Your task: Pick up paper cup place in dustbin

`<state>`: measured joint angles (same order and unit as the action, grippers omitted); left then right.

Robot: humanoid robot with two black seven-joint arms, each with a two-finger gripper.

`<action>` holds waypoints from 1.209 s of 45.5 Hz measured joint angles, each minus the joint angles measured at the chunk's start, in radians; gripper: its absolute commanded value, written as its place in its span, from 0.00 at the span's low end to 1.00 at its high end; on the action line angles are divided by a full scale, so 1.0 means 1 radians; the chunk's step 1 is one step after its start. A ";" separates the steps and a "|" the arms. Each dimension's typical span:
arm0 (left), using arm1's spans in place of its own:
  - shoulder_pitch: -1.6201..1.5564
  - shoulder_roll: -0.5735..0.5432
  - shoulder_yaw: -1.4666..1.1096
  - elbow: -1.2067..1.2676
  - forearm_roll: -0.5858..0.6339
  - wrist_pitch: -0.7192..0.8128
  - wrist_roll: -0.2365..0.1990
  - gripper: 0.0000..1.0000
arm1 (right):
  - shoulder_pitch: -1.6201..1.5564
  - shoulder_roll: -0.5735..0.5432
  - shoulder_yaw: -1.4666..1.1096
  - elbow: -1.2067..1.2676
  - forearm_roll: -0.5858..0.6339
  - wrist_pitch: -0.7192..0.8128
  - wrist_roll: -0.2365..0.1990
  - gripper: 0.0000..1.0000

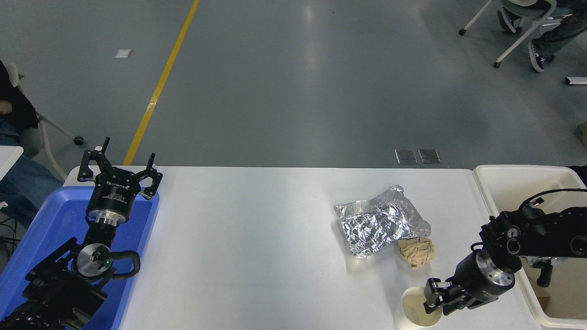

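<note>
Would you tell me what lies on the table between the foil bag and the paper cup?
In the head view, only the crumpled brown paper ball sits between the foil bag and the paper cup.

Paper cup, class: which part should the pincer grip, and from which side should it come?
Grip the paper cup by its rolled rim on the right, one finger inside, coming from above-right. It stands upright, mouth open, and the right pincer is already there.

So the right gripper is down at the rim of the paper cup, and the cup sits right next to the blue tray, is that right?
Not quite. The head view shows the right gripper at the paper cup rim, but the cup stands near the white dustbin. The blue tray is across the table.
</note>
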<state>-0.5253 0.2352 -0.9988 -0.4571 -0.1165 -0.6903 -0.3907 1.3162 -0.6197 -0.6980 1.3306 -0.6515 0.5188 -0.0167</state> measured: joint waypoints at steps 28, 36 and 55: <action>0.001 0.000 0.000 0.000 0.000 0.000 0.001 1.00 | 0.512 -0.116 -0.183 0.125 0.090 0.236 -0.006 0.00; 0.000 0.000 0.000 0.000 0.000 0.000 0.001 1.00 | 0.819 -0.048 -0.378 0.180 0.181 0.253 -0.001 0.00; -0.001 0.001 0.000 0.000 0.001 -0.002 0.001 1.00 | 1.229 0.094 -0.550 0.216 0.309 0.265 0.024 0.00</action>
<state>-0.5261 0.2358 -0.9986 -0.4573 -0.1154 -0.6918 -0.3896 2.5448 -0.5261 -1.2478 1.5469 -0.3423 0.7836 0.0072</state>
